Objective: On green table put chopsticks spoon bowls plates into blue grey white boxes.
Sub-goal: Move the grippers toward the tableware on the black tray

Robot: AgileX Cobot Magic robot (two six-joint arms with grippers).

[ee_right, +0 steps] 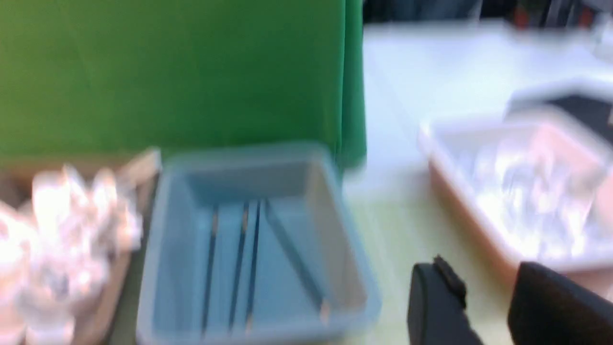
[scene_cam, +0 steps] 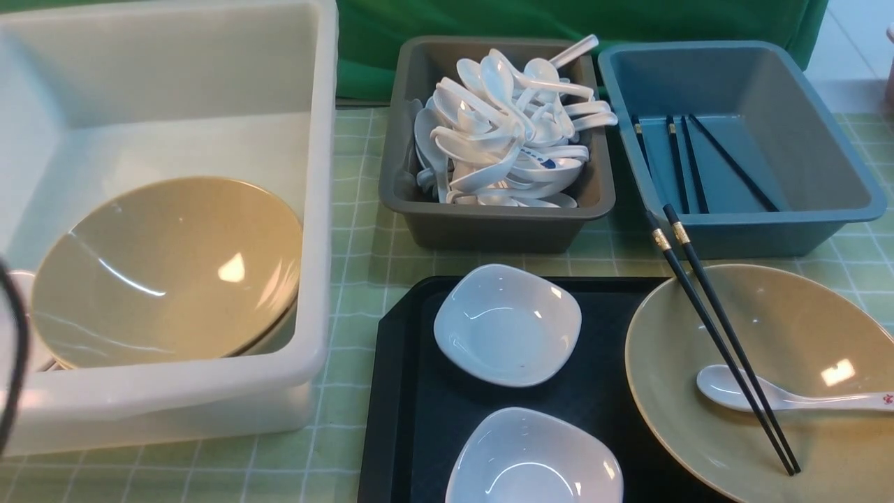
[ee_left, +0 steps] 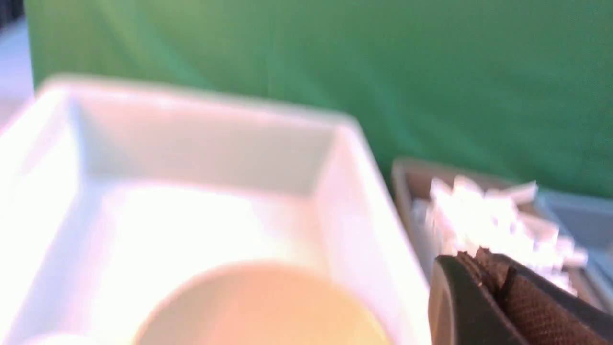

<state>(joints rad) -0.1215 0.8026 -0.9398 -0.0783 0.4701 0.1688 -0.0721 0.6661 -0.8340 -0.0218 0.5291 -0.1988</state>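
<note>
Chopsticks (scene_cam: 723,337) look like your next job here: one black pair lies slanted across the big tan bowl (scene_cam: 824,314) on the right, top ends poking over the rim toward the blue box (scene_cam: 860,204), lower ends crossing the white spoon (scene_cam: 726,388) that sits in the same bowl. Your right gripper (ee_right: 483,287) is off the front camera, but its wrist view shows the jaws apart with nothing between them, so it's free to go in. The left gripper (ee_left: 476,268) is clamped closed on nothing, up by the white box (scene_cam: 318,209). I'd take the pair near the gold bands, where both sticks run close together, and pinch across both at once. They're thin, smooth and glossy, so a grab on only one will likely roll the other off. The bowl is slick glazed stuff with a sloped wall, so expect sliding, and try not to nudge the spoon. Four more sticks already lie flat in the blue box, so I'd lay these in the same direction.
</note>
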